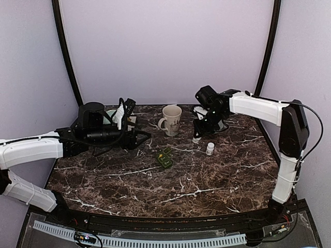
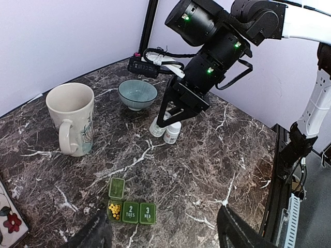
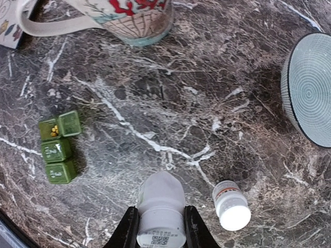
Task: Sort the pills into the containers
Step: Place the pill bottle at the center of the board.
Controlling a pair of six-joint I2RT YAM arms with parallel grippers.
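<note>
A green pill organizer (image 2: pixel 131 211) lies on the marble table (image 1: pixel 207 181), one lid flipped up over yellow pills (image 2: pixel 114 209); its other two lids are down. It also shows as the organizer (image 1: pixel 165 157) mid-table and the organizer (image 3: pixel 58 147) in the right wrist view. My right gripper (image 3: pixel 161 232) is shut on a white pill bottle (image 3: pixel 161 209), held low over the table. A second white bottle (image 3: pixel 231 205) stands just beside it. My left gripper (image 2: pixel 163 235) is open and holds nothing, hovering near the organizer. From above, the right gripper (image 1: pixel 197 129) is right of the organizer and the left gripper (image 1: pixel 140 136) is left of it.
A cream mug (image 1: pixel 172 120) stands at the back centre. A pale blue bowl (image 2: pixel 137 94) sits behind the right gripper. A floral-patterned item (image 2: pixel 8 222) lies at the left by the left arm. The enclosure's walls and black frame poles close in the back.
</note>
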